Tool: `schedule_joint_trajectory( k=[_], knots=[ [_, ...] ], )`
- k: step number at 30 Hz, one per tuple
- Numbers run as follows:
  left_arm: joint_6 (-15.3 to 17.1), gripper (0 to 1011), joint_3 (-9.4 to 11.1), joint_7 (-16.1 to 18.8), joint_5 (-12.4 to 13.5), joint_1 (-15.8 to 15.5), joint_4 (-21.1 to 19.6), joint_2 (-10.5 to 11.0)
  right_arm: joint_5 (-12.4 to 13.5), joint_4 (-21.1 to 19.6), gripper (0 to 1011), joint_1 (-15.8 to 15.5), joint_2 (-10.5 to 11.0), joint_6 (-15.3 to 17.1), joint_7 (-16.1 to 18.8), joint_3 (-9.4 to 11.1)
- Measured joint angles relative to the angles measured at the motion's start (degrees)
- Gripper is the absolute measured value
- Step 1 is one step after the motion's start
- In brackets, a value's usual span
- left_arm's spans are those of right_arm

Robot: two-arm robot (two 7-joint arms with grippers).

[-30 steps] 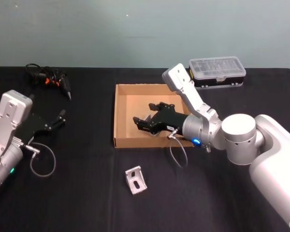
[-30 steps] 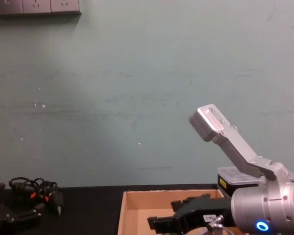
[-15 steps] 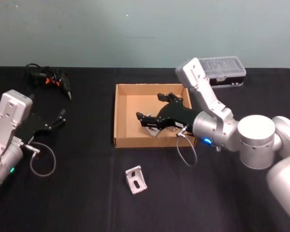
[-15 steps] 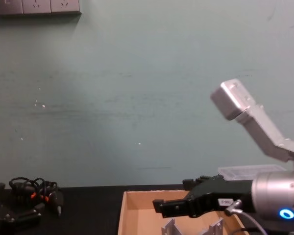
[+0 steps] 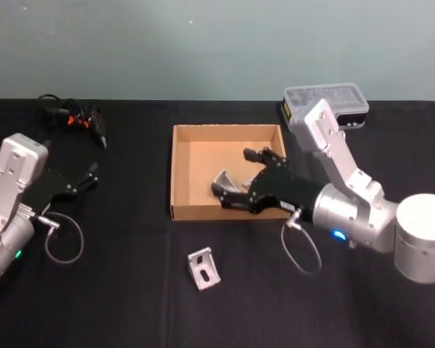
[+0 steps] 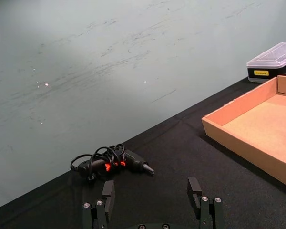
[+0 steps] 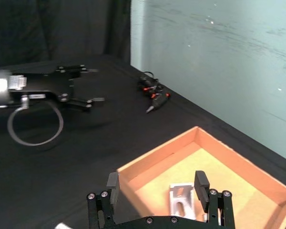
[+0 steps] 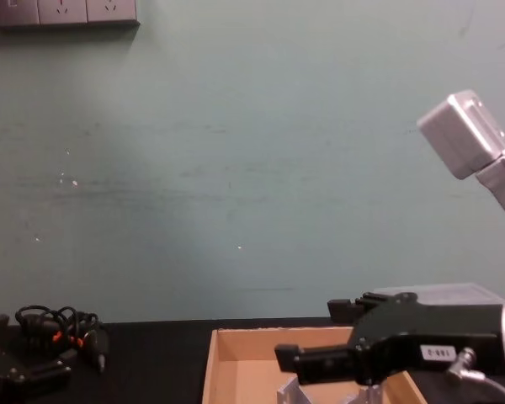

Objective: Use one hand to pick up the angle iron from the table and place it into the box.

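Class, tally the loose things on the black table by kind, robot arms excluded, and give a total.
Tan cardboard tray: 1
Silver metal angle irons: 3, two in the tray, one outside it
Clear-lidded black plastic case: 1
Black corded tool with orange marks: 1
Total: 6

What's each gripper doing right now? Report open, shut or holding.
Left gripper: open, empty, parked at the left.
Right gripper: open, empty, over the box, with two angle irons lying inside below it.
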Motion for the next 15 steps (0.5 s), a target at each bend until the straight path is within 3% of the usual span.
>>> schedule_joint_trajectory(
  k=[8, 15],
  knots=[
    [0.0, 1000, 0.0, 0.0, 0.0, 0.0, 0.0, 0.0, 0.1, -4.9, 1003, -4.1, 2.3, 0.8, 0.1, -1.7],
    [0.0, 1000, 0.0, 0.0, 0.0, 0.0, 0.0, 0.0, 0.0, -6.0, 1003, -6.5, 2.6, 1.7, -0.5, -2.9]
  ],
)
